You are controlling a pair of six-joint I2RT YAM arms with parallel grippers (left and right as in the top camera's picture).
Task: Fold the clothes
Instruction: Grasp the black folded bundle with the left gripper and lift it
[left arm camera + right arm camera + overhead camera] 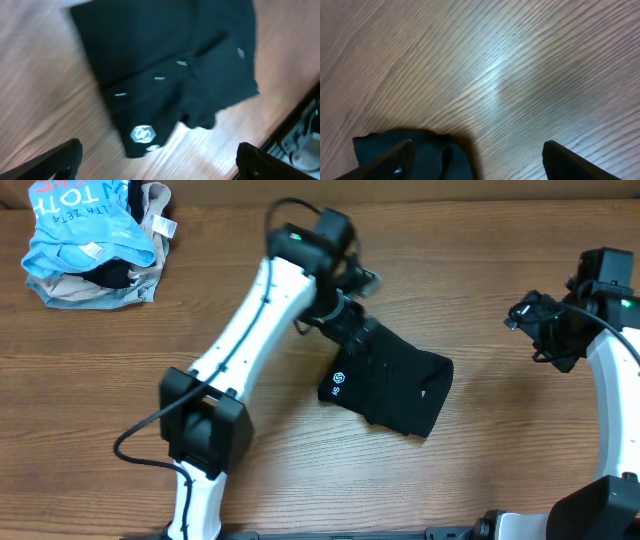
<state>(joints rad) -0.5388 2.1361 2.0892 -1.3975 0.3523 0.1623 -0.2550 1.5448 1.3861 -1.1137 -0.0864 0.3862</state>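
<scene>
The clothes, a black T-shirt [392, 385], lie loosely bunched in an uneven shape in the middle of the wooden table, a small white logo [339, 379] facing up. My left gripper [352, 320] hovers over the shirt's upper-left edge. In the left wrist view the shirt [165, 55] fills the upper frame and the left gripper [157, 167] is open, with the shirt's lower edge and some bare wood between its fingers [55, 160]. My right gripper [528, 320] stands off to the shirt's right, apart from it. The right gripper [477, 160] is open over wood, with a bit of black fabric [432, 155] by its left finger.
A heap of other garments, light blue [80, 220] over beige [95, 290], lies at the table's far left corner. The left arm [250, 330] stretches diagonally from the front edge toward the shirt. The right arm's base [610, 480] is at the front right.
</scene>
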